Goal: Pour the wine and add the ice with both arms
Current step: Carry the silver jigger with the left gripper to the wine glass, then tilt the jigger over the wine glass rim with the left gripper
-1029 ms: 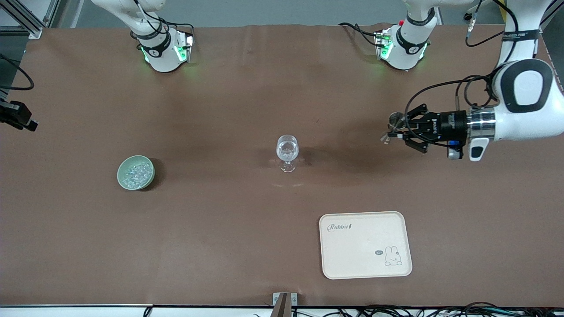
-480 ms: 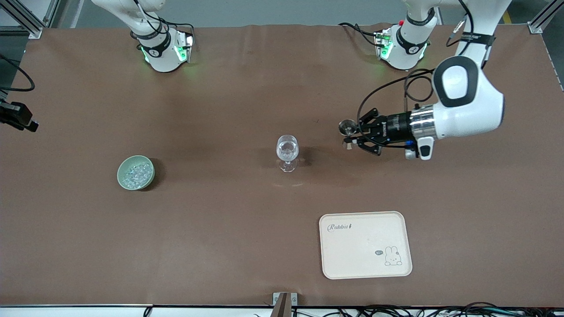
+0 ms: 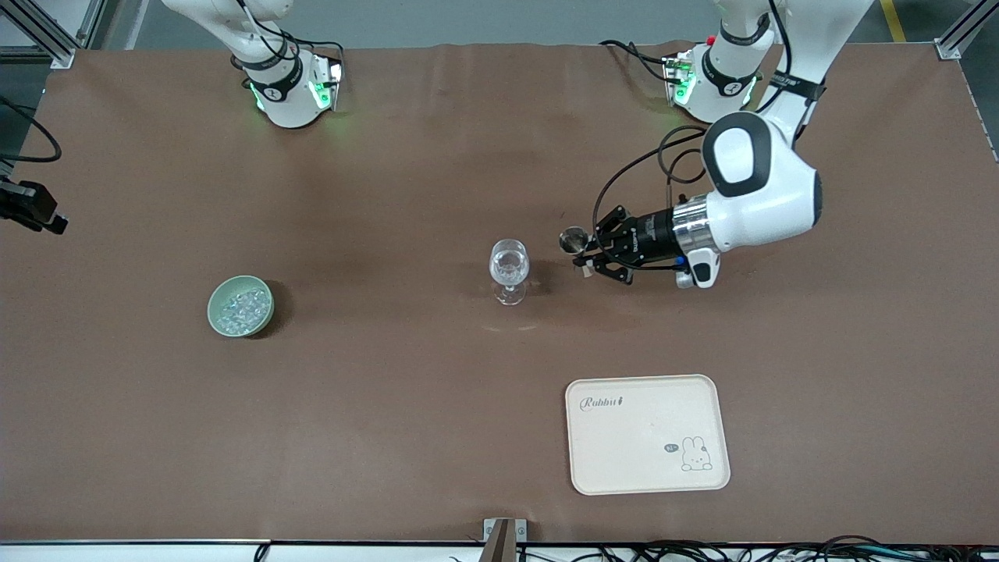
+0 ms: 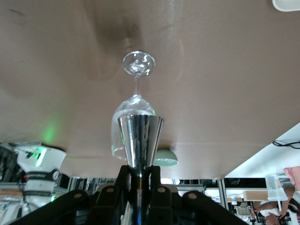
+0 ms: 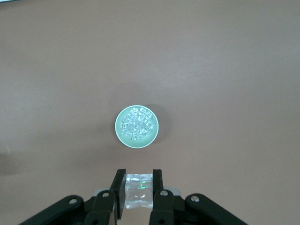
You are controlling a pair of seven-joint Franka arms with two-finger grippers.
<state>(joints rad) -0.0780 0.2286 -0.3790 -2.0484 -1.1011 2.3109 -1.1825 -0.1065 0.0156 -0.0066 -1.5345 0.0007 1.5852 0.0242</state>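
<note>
Landmark: stemmed glass [image 3: 509, 270], mid-table.

Tray [image 3: 647, 434]: nearer camera than glass, toward left arm's end; reads "Rabbit", bunny drawing.

Green bowl [image 3: 240, 305]: well apart from glass, toward right arm's end; holds ice [image 5: 136, 124], likely slippery, light.

Left gripper [image 3: 587, 252]: just beside glass, pinching steel jigger [image 4: 140, 138] by stem; rigid, smooth.

Right gripper [image 5: 137, 189]: high above bowl, pinching clear chunk.

Glass: likely fragile, tippy.

A dull brown table cover [image 3: 390, 406] fills the frame. Lower right of centre lies a cream tray [image 3: 616, 468] printed with a small rabbit drawing and grey script lettering. At middle left a pale green bowl [image 3: 212, 312] holds clear, glittering ice [image 3: 241, 307]. The central wine glass [image 3: 509, 265] is colourless. A shiny silver metal cup [image 4: 140, 139] reflects light. The arms [image 3: 761, 187] are white with black bands.
</note>
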